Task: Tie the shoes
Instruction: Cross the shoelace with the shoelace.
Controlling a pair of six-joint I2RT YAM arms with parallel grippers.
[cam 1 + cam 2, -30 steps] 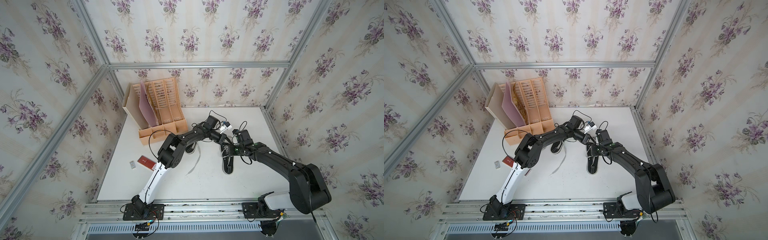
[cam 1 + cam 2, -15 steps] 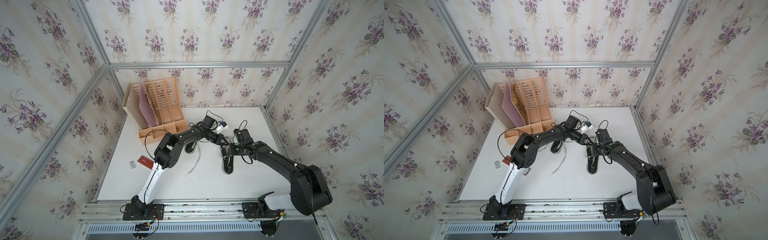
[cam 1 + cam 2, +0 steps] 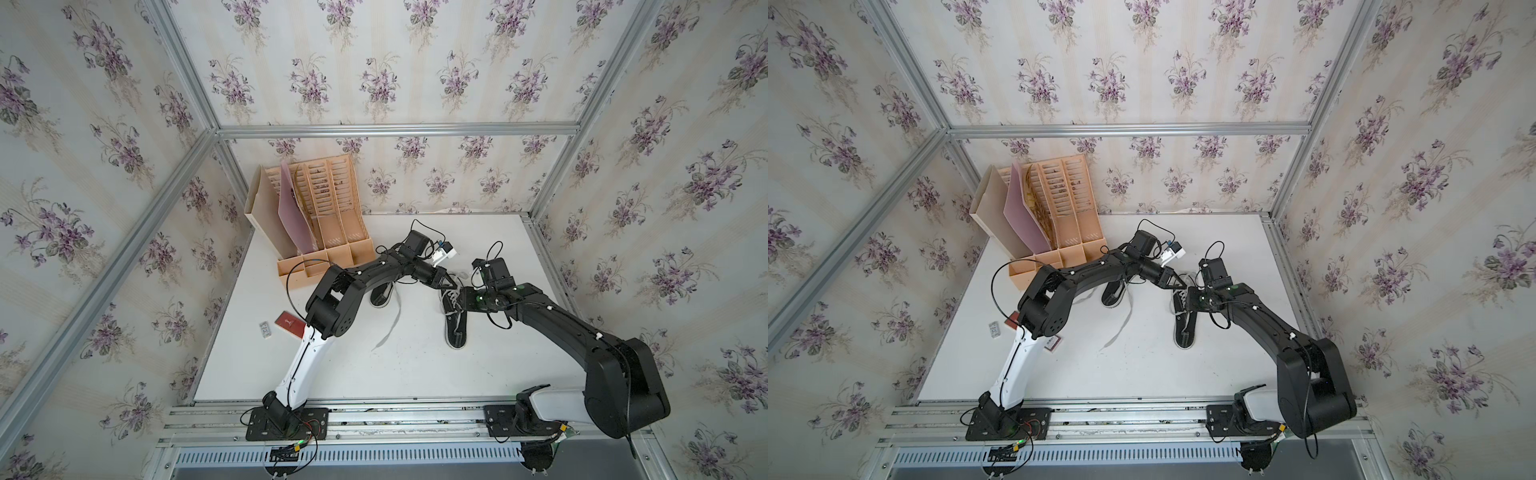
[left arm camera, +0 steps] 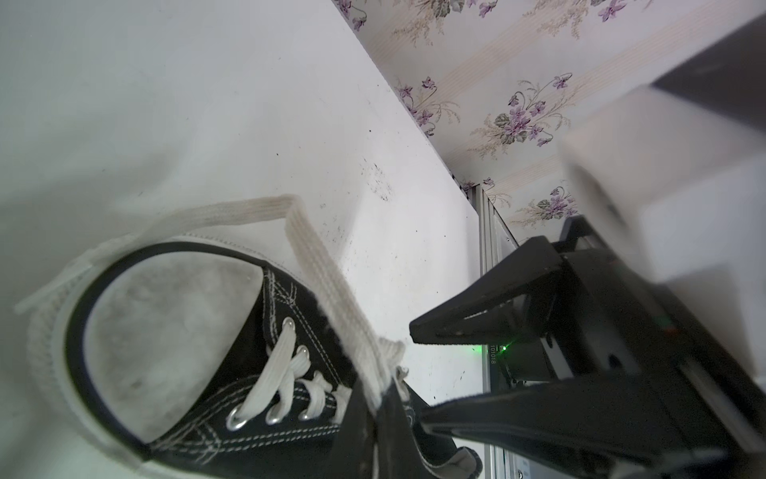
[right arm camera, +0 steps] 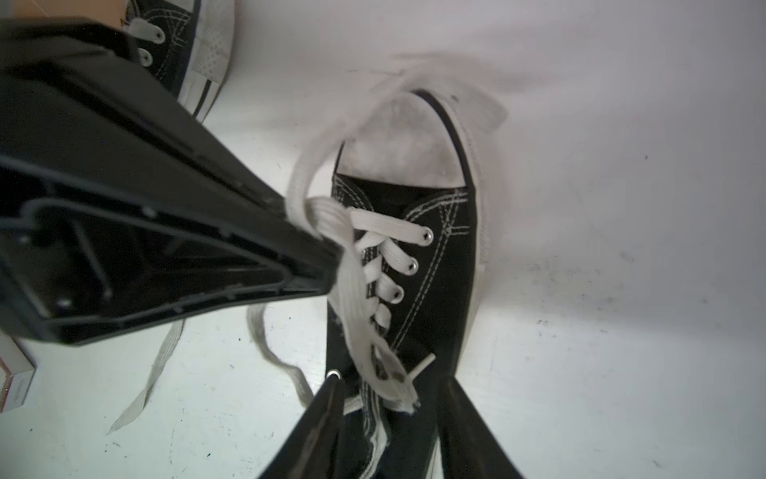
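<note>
Compared with a second ago, the left arm (image 3: 365, 272) has slid its wrist a touch toward the rack side, and the right hand has opened partway. So, the black canvas low-top sneaker with a white rubber toe cap (image 3: 456, 322) sits on the robot's right half of the white tabletop (image 3: 415, 374), toe toward the back wall. Its flat white lace (image 5: 352, 298) loops round the toe and into the left hand (image 5: 323, 269), which is pressed together and pinching it just above the tongue. The lace's frayed end flops down between the fingers of the right hand (image 5: 389, 379), which is spread apart over the tongue; can't tell if either finger touches it. The matching second sneaker (image 3: 381, 294) is just beside it on the robot's left, half hidden under the left forearm, with its own long loose lace (image 3: 388, 328) trailing toward the robot. Further out, a tan plastic file rack (image 3: 328, 224) holding a pink folder (image 3: 293, 220) stands in the back left corner, and a small red box (image 3: 288, 323) lies near the left edge with a little white card (image 3: 265, 328) beside it.
</note>
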